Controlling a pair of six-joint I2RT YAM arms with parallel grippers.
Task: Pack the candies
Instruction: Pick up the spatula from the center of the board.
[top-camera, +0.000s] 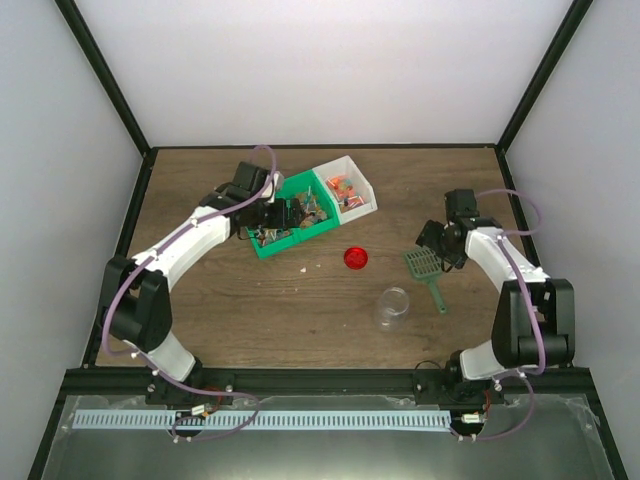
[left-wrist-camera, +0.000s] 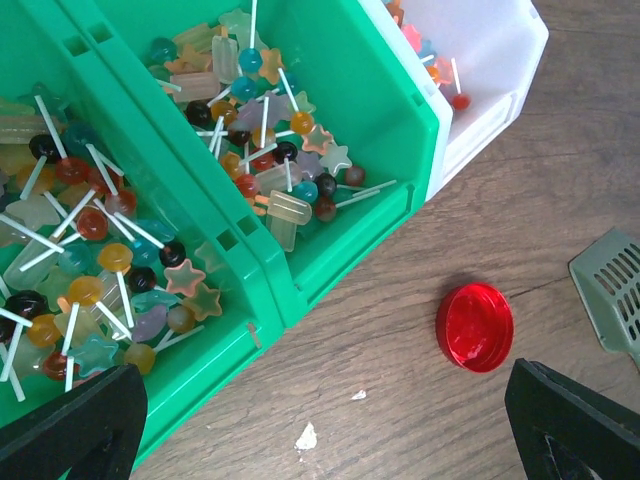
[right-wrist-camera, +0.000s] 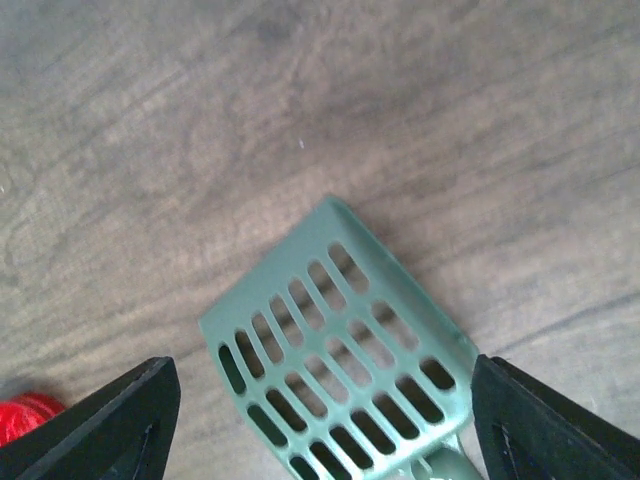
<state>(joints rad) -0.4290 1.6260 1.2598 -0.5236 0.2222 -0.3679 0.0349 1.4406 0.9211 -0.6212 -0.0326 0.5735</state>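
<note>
White walls are enclosing a brown wooden table on three sides, black posts are rising at the back corners, and soft, even light is falling across the wood grain.

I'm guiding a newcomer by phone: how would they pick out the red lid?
Find the green bins on the table. Nearer the arms, on bare wood between the bins and the green scoop, lies the red lid. It is the only flat, round red thing; the jar nearby is clear.
</note>
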